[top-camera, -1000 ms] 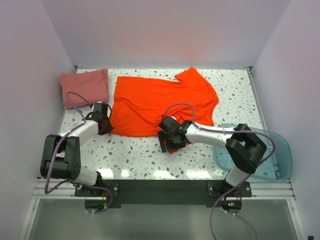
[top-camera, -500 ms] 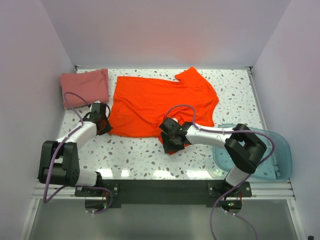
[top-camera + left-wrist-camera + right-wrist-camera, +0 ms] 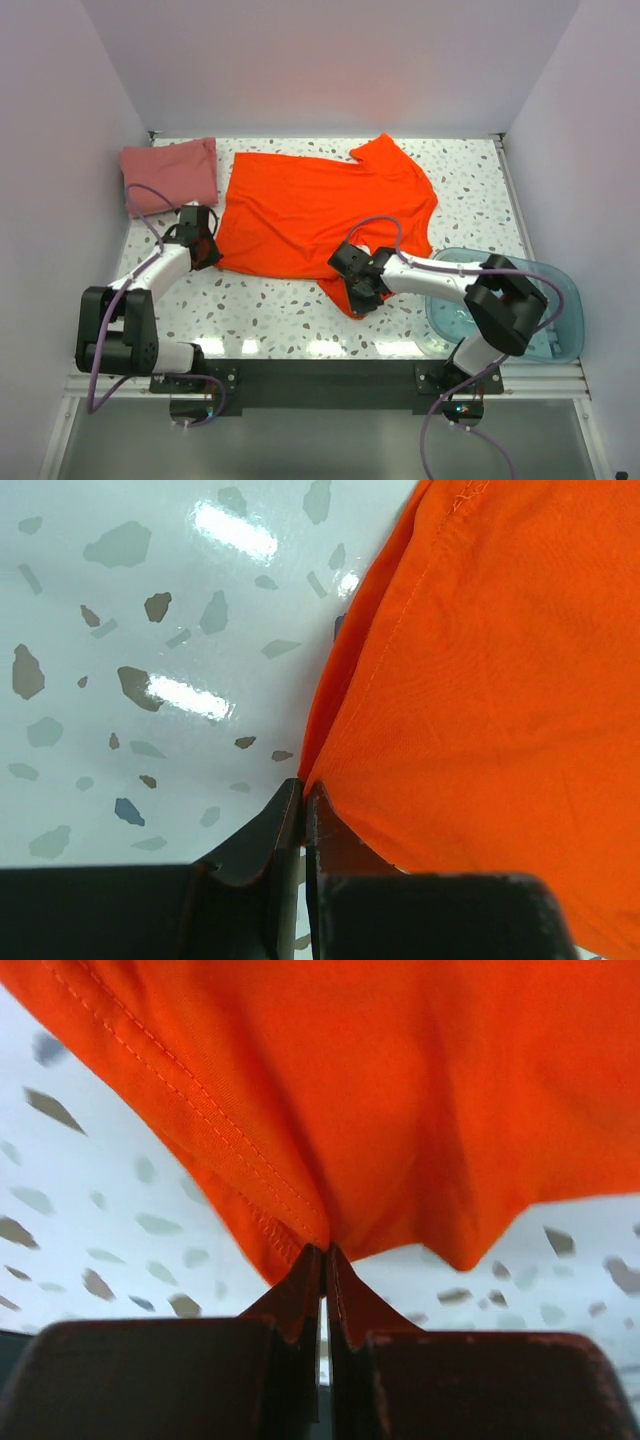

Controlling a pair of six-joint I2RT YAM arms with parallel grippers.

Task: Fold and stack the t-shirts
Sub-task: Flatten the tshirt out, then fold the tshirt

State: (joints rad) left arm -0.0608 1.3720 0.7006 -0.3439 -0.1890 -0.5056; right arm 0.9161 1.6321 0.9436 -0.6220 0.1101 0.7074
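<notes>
Orange-red thin cloth, limp: the orange-red t-shirt [image 3: 310, 205] lies spread mostly flat on the table [image 3: 260, 305], centre to rear, w/ one sleeve toward the far right. Left jaws are pinched together on its near-left hem corner. Right jaws are clamped on the near-right hem, where the cloth bunches & hangs in a small peak. Judging by the drape it's light & soft w/ no stiffness, so it'll prob. sag between the two holds & drag on the table. Stitched hems/corners look like the best spots to take, since the double seam gives more to bite on. Not fragile, but a thin pinch could slide out. Dusty pink t-shirt [image 3: 170, 175] sits folded at rear left, just beside the orange one, not touching. Blue plastic tub [image 3: 560, 325] is at near right.
</notes>
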